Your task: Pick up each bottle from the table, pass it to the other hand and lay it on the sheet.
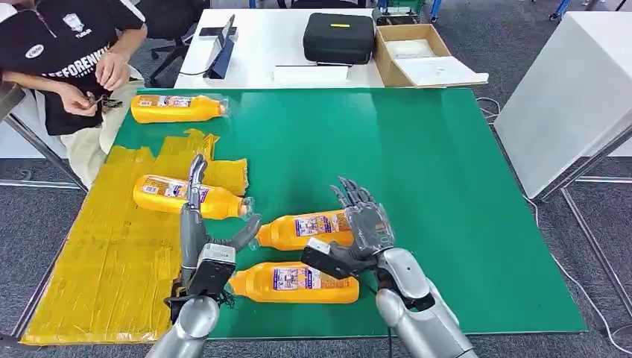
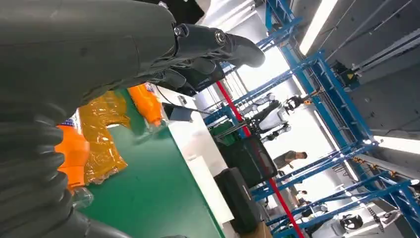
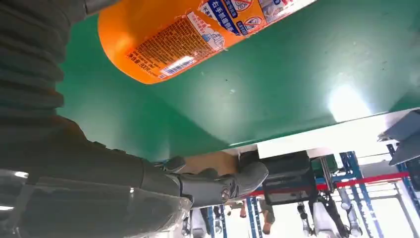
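Green worktop (image 1: 447, 186): four orange bottles lying flat. Left robot hand (image 1: 200, 250) spread, empty; right robot hand (image 1: 365, 224) spread over middle bottle (image 1: 305, 229).

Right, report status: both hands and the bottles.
Left hand open, empty, above the yellow sheet's edge. Right hand open over the middle orange bottle, no grip. One bottle on the sheet, nearest bottle on green. Nothing blocking.

Orange bottles (image 1: 294, 283), yellow sheet (image 1: 112, 246), green table (image 1: 447, 194)
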{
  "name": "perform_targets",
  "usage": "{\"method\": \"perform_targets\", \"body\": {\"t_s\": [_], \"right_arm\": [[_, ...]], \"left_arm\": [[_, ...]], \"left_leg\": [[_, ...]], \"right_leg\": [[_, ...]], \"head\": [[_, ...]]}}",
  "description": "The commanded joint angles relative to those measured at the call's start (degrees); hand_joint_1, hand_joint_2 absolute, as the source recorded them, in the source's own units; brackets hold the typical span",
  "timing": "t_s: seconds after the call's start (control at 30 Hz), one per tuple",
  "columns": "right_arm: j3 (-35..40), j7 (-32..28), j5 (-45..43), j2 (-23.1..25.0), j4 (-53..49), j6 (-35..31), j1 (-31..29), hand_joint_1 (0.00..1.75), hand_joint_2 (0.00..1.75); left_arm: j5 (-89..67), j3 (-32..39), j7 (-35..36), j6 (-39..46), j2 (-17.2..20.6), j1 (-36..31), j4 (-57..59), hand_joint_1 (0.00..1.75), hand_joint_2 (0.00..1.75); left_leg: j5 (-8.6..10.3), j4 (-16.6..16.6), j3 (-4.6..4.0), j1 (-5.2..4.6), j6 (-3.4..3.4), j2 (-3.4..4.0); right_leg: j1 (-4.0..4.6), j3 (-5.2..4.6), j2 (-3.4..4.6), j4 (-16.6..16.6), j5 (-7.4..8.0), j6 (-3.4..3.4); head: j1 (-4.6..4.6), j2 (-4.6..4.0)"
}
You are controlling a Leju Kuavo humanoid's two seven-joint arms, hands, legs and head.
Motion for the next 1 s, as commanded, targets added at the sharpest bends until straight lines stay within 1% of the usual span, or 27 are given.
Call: {"method": "perform_targets", "body": {"t_s": [0.03, 0.17, 0.23, 0.3, 0.33, 0.37, 0.4, 0.43, 0.47, 0.63, 0.73, 0.77, 0.8, 0.83, 1.0], "right_arm": [[2.86, 2.35, 4.2, 1.3, 9.2, 0.78, -4.62, 0.0, 1.75], [2.23, 1.96, 3.63, 2.88, 14.83, 0.9, -7.3, 0.0, 1.75], [1.68, 2.29, 3.23, 4.13, 19.21, 1.64, -9.2, 0.0, 1.75], [1.4, 2.89, 3.05, 4.84, 22.37, 2.52, -10.69, 0.0, 1.75], [1.05, 3.55, 3.1, 5.5, 25.12, 1.67, -11.81, 0.0, 1.75], [0.83, 3.83, 3.11, 5.68, 25.96, 1.74, -12.28, 0.0, 1.75], [0.6, 4.2, 3.24, 6.07, 27.44, 1.6, -12.91, 0.0, 1.75], [0.23, 4.59, 3.25, 6.6, 29.36, 0.83, -13.63, 0.0, 1.75], [-0.02, 4.66, 3.61, 7.06, 30.91, 0.07, -14.26, 0.0, 1.75], [-1.26, 3.85, 4.55, 8.38, 33.49, -1.7, -15.52, 0.0, 1.75], [-1.26, 3.85, 4.55, 8.38, 33.49, -1.7, -15.52, 0.0, 1.75], [-1.26, 3.85, 4.55, 8.38, 33.49, -1.7, -15.52, 0.0, 1.75], [-1.26, 3.85, 4.55, 8.38, 33.49, -1.7, -15.52, 0.0, 1.75], [-1.27, 3.66, 4.6, 8.51, 33.63, -1.81, -15.56, 0.0, 1.75], [-0.86, 3.64, 5.02, 9.18, 35.04, -0.78, -15.73, 0.0, 1.75]], "left_arm": [[-0.34, 0.86, 0.44, -0.77, -0.04, -0.98, 2.33, 0.0, 1.75], [-0.22, 1.08, 0.47, -0.89, 0.09, -0.82, 2.67, 0.0, 1.75], [0.22, 1.15, 0.38, -1.41, 0.12, -1.16, 3.25, 0.0, 1.75], [0.48, 1.34, 0.36, -1.59, 0.06, -1.39, 3.73, 0.0, 1.75], [0.69, 1.61, 0.31, -1.74, -0.02, -1.49, 3.99, 0.0, 1.75], [0.83, 1.68, 0.25, -1.86, -0.04, -1.59, 4.02, 0.0, 1.75], [0.93, 1.76, 0.21, -1.97, -0.06, -1.65, 4.11, 0.0, 1.75], [1.14, 1.78, 0.1, -2.23, -0.09, -1.72, 4.14, 0.0, 1.75], [1.11, 1.79, 0.19, -2.38, -0.15, -1.7, 4.2, 0.0, 1.75], [1.59, 1.73, -0.12, -2.3, -0.3, -1.25, 4.55, 0.0, 1.75], [1.59, 1.73, -0.12, -2.3, -0.3, -1.25, 4.55, 0.0, 1.75], [1.59, 1.73, -0.12, -2.3, -0.3, -1.25, 4.55, 0.0, 1.75], [1.59, 1.73, -0.12, -2.3, -0.3, -1.25, 4.55, 0.0, 1.75], [1.67, 1.72, -0.19, -2.23, -0.29, -1.17, 4.59, 0.0, 1.75], [1.99, 1.7, -0.49, -1.91, -0.54, -0.75, 4.28, 0.0, 1.75]], "left_leg": [[-0.05, -0.02, 0.16, 0.06, -0.19, 0.08], [-0.05, -0.04, 0.18, 0.05, -0.2, 0.13], [-0.1, -0.04, 0.33, 0.11, -0.34, 0.21], [-0.04, -0.04, 0.19, 0.05, -0.2, 0.16], [-0.05, -0.04, 0.24, 0.07, -0.27, 0.16], [-0.04, -0.04, 0.2, 0.05, -0.2, 0.12], [-0.05, -0.05, 0.29, 0.08, -0.28, 0.13], [-0.02, -0.04, 0.19, 0.04, -0.19, 0.1], [-0.05, -0.03, 0.24, 0.08, -0.26, 0.14], [-0.02, -0.03, 0.18, 0.04, -0.17, 0.1], [-0.05, -0.02, 0.24, 0.07, -0.26, 0.07], [-0.01, -0.03, 0.16, 0.04, -0.18, 0.03], [-0.05, -0.03, 0.26, 0.08, -0.27, 0.02], [-0.01, -0.03, 0.17, 0.05, -0.19, 0.0], [-0.05, -0.01, 0.23, 0.08, -0.26, 0.06]], "right_leg": [[0.06, 0.16, 0.03, -0.06, -0.02, -0.11], [0.05, 0.16, 0.07, -0.06, -0.01, -0.12], [0.11, 0.3, 0.12, -0.09, -0.02, -0.21], [0.06, 0.16, 0.1, -0.06, 0.01, -0.13], [0.08, 0.21, 0.09, -0.07, 0.0, -0.16], [0.05, 0.17, 0.06, -0.05, -0.01, -0.12], [0.08, 0.26, 0.05, -0.08, -0.02, -0.17], [0.04, 0.16, 0.04, -0.04, 0.0, -0.12], [0.08, 0.22, 0.06, -0.05, -0.02, -0.16], [0.04, 0.15, 0.04, -0.03, -0.02, -0.11], [0.07, 0.24, -0.01, -0.04, -0.05, -0.16], [0.04, 0.15, -0.03, -0.03, -0.03, -0.11], [0.08, 0.27, -0.06, -0.06, -0.06, -0.16], [0.05, 0.17, -0.06, -0.03, -0.03, -0.12], [0.08, 0.24, -0.02, -0.03, -0.05, -0.16]], "head": [[0.0, 0.0], [0.0, 0.02], [0.0, 0.0], [0.0, 0.02], [0.0, 0.02], [0.0, 0.0], [0.0, 0.0], [0.0, 0.0], [0.0, 0.0], [0.0, 0.0], [0.0, 0.0], [0.0, 0.0], [0.0, 0.0], [0.0, 0.02], [0.0, 0.0]]}}
